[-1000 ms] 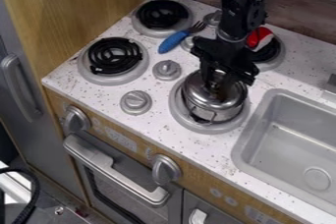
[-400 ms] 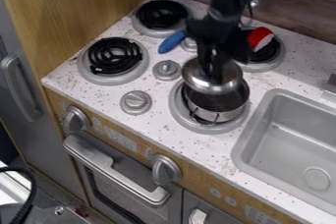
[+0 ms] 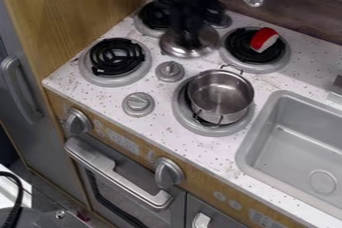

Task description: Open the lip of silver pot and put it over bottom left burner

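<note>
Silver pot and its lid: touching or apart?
Apart. The camera view shows speckled counter between the lid and the pot's rim.

A dark, wood-grained wall (image 3: 307, 9) spans twelve to two o'clock, meeting a honey-brown wooden panel (image 3: 80, 2) at eleven, while a grey door (image 3: 37, 137) with a curved handle (image 3: 20, 89) stands between eight and nine. The speckled white surface (image 3: 277, 79) has a grey sink (image 3: 294, 142) set in at four o'clock; below its front edge, toward seven, a wood-look strip (image 3: 207, 192) runs above a grey oven door (image 3: 123, 199). Soft light leaves a pale sheen on the oven's bar handle (image 3: 113, 172).
</note>
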Controlling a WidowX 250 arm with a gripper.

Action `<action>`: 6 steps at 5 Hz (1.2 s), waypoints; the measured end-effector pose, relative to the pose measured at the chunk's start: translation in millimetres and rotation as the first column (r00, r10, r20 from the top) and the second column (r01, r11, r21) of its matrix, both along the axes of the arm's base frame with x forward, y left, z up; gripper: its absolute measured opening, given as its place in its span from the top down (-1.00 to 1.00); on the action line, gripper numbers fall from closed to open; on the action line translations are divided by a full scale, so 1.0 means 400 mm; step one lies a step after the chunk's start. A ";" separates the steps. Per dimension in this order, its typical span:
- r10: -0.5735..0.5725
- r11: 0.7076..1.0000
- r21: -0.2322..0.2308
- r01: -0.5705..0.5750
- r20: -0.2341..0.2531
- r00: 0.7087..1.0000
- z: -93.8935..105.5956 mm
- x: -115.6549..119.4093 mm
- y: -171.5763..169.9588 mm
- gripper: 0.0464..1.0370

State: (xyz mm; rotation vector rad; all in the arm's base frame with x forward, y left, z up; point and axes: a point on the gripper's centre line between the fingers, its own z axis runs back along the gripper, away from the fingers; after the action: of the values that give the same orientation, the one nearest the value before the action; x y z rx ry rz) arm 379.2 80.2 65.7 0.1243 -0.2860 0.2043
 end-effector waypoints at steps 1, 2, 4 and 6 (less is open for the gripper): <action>0.084 0.996 -0.037 -0.087 -0.065 0.994 -0.070 0.003 0.116 0.59; 0.164 0.984 -0.048 -0.170 -0.100 0.981 -0.115 0.017 0.228 0.59; 0.221 0.972 -0.043 -0.233 -0.187 0.957 -0.188 -0.001 0.316 0.59; 0.203 0.974 -0.058 -0.221 -0.220 0.954 -0.214 -0.020 0.298 0.48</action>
State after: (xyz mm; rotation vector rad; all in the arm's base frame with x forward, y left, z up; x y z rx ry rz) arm 371.3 199.3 -20.0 0.0942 -0.0493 0.4132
